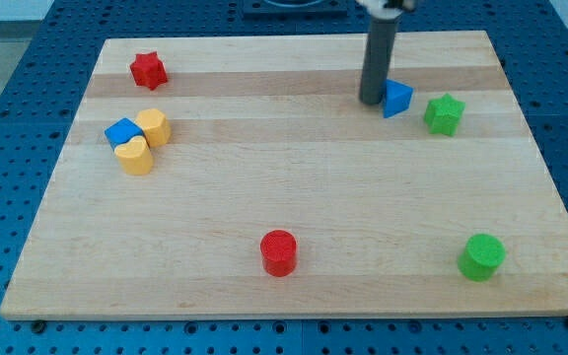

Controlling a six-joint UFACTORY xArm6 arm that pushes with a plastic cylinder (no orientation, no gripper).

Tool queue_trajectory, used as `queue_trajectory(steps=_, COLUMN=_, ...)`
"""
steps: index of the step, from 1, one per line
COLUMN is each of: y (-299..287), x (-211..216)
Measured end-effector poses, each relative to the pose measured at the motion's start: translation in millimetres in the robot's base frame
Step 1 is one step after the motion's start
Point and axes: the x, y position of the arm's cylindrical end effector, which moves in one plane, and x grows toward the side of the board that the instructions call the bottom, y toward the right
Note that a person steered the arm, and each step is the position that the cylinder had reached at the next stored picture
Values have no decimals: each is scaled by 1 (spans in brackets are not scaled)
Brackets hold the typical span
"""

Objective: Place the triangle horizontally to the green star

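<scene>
A blue triangle (pixel 397 98) lies near the view's top right on the wooden board (pixel 294 256). A green star (pixel 444 114) lies just to its right and slightly lower, a small gap apart. My tip (pixel 372 101) rests against the triangle's left side.
A red star (pixel 148 70) lies at the top left. A blue cube (pixel 121 133) and two yellow blocks (pixel 153 127) (pixel 135 155) cluster at the left. A red cylinder (pixel 278 252) stands at the bottom middle, a green cylinder (pixel 481 256) at the bottom right.
</scene>
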Motion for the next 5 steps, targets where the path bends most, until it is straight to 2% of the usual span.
queue_trajectory(steps=1, y=-22, x=25)
queue_trajectory(steps=2, y=-22, x=2)
queue_trajectory(steps=3, y=-8, x=-62)
queue_trajectory(steps=4, y=28, x=-49)
queue_trajectory(steps=5, y=28, x=-47)
